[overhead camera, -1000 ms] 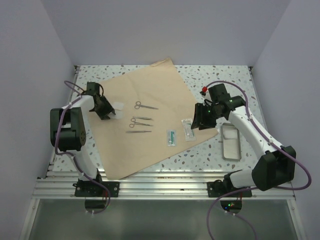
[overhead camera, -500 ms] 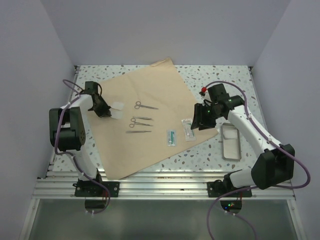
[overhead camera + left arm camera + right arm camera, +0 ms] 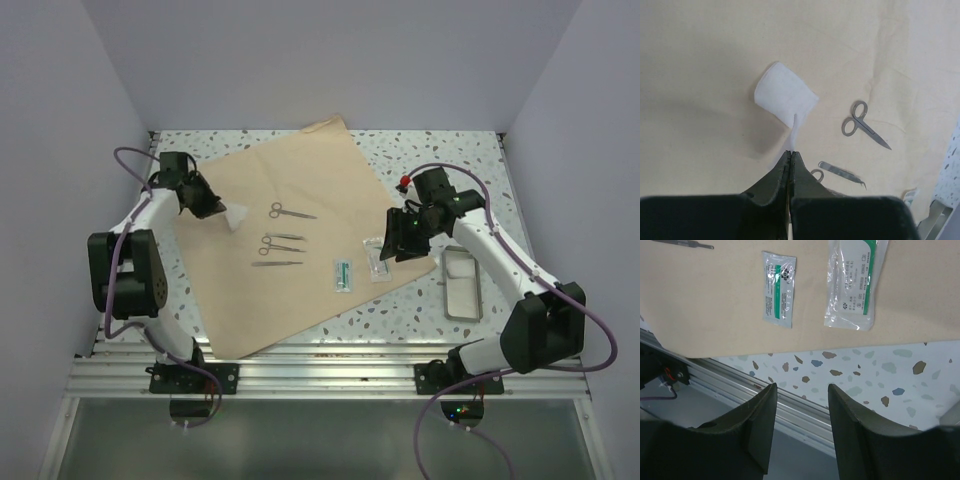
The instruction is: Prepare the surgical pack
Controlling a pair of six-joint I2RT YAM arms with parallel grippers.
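Note:
The surgical pack's tan wrapping sheet (image 3: 300,170) lies wide and flat on the table; it also shows in the left wrist view (image 3: 715,60) and the right wrist view (image 3: 715,305). My left gripper (image 3: 207,206) (image 3: 791,151) is shut on a thin corner of a white gauze pad (image 3: 237,216) (image 3: 785,96) at the sheet's left side. My right gripper (image 3: 400,240) (image 3: 801,387) is open and empty, hovering over the sheet's right edge, near two sealed packets (image 3: 779,287) (image 3: 852,282).
Scissors (image 3: 288,211) (image 3: 862,124), forceps (image 3: 282,240) and another thin steel instrument (image 3: 277,264) lie on the middle of the sheet. The packets (image 3: 343,273) (image 3: 376,258) lie right of them. A small metal tray (image 3: 460,283) sits on the terrazzo table at the right.
My left gripper has closed on the gauze and risen, holding it by its corner. The right arm has barely moved.

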